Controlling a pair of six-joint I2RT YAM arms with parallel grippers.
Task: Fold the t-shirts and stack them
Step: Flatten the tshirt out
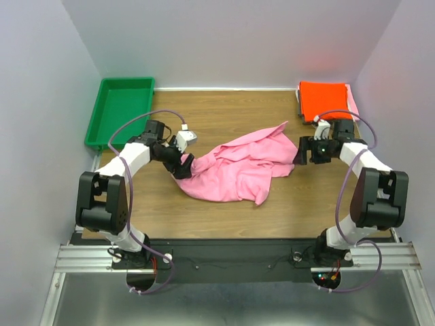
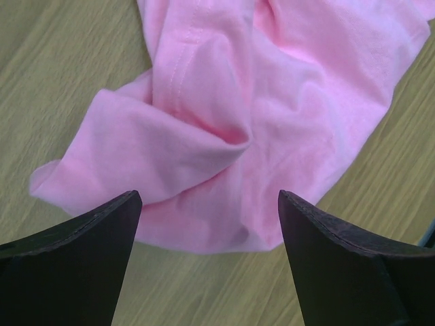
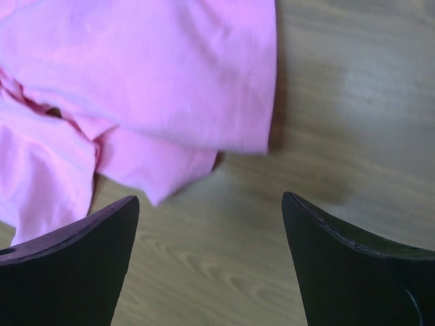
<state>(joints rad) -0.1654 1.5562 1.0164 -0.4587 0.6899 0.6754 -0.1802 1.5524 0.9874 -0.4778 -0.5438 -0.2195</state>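
One pink t-shirt [image 1: 238, 166], wooden table [image 1: 224, 112], pale walls [image 1: 231, 41]

White-and-black arms [image 1: 129, 157], looping purplish cables [image 1: 132, 119], perhaps rubbery black jaws.

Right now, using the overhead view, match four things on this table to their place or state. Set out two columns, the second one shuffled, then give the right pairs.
Column one:
1 green tray
2 orange-red t-shirt
3 pink t-shirt
4 left end effector

Column two:
A crumpled, in the centre of the view
B open, at the pink cloth's left end
C back left corner
D folded, back right corner

Pairs: 1-C; 2-D; 3-A; 4-B
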